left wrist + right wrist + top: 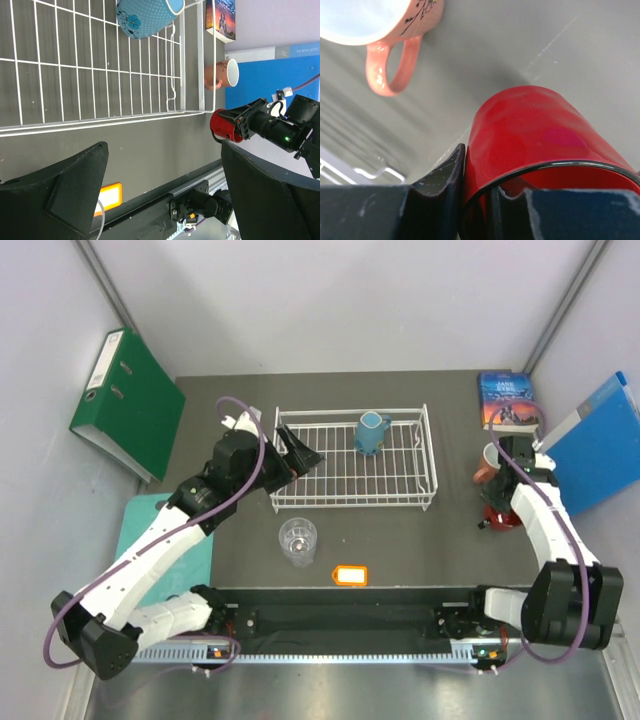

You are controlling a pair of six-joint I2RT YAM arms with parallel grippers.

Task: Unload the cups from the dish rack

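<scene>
The right gripper clamps the red mug by its rim, lower frame — the left gripper gapes above the rack, blue mug upper centre. Book title illegible.

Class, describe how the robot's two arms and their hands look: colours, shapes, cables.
The left arm and right arm both have white links joined by chunky black joint housings, and a purple cable loops loosely along each. The left hand and right hand are black, each with two broad, wedge-shaped fingers.
</scene>
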